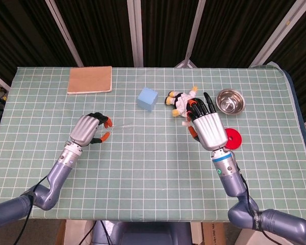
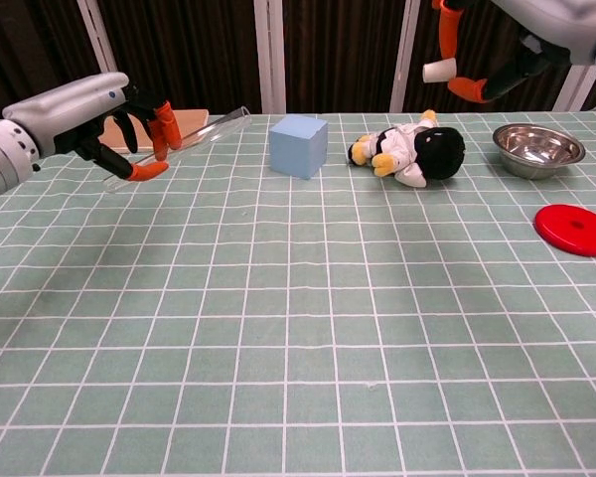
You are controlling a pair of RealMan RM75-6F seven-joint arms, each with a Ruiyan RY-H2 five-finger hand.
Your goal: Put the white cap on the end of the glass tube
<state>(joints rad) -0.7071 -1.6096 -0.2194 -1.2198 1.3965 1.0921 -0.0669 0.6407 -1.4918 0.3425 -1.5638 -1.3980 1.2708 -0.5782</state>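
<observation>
While the left hand (image 2: 129,124) pinches a clear glass tube (image 2: 194,136) between its orange-tipped fingers, that tube hangs above the green gridded tablecloth (image 2: 298,328), tilted with its open end raised toward the light blue foam cube (image 2: 299,145). In the head view the tube is only a faint streak running right from the left hand (image 1: 89,128). High at the right of the chest view, the right hand (image 2: 477,60) holds a small white cap (image 2: 438,71) at its fingertips, well apart from the tube's end. From above, this right hand (image 1: 206,125) sits over the table just beside a stuffed toy figure in black, white and yellow (image 1: 181,100). Near it lie a round steel bowl (image 1: 230,101) and a flat red disc (image 1: 234,138). At the far left corner rests a tan rectangular pad (image 1: 90,80).
</observation>
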